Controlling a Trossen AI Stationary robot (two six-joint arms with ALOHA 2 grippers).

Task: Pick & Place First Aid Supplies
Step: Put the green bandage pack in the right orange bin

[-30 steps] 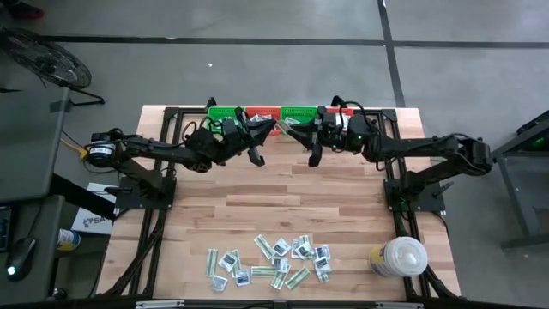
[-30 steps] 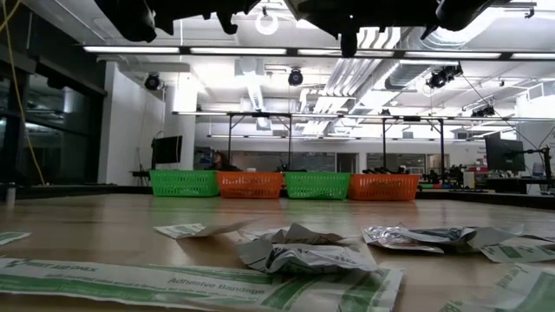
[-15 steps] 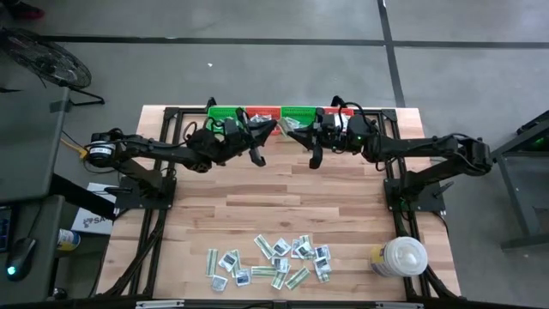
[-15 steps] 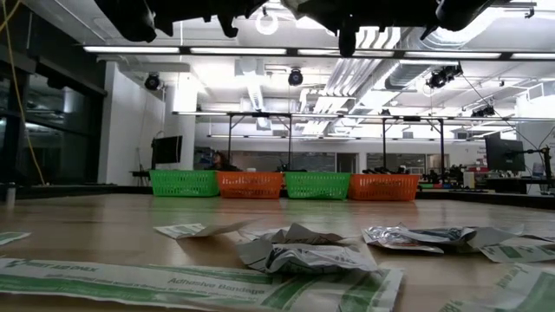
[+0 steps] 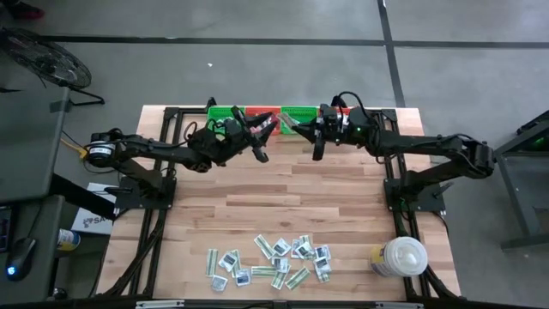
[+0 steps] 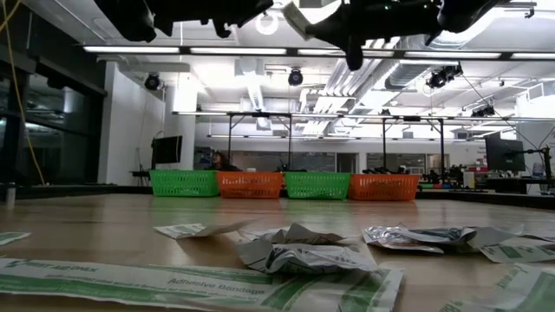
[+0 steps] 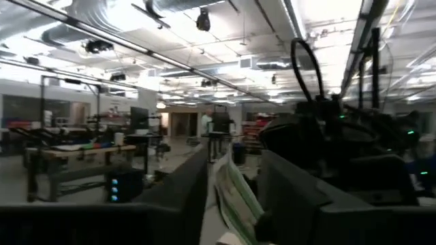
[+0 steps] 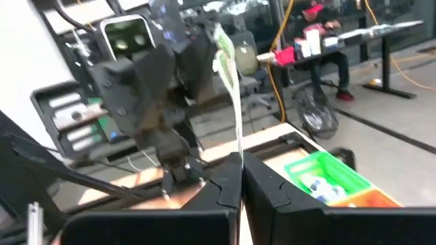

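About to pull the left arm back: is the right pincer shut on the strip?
Shut: in the right wrist view the right pincer pinches the pale-green strip, which stands upright from its fingers.

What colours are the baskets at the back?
Green and orange baskets, alternating; clearest in the low view.

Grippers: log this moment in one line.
left gripper: open, raised near baskets | right gripper: shut on pale-green strip | other packets: scattered at near table edge
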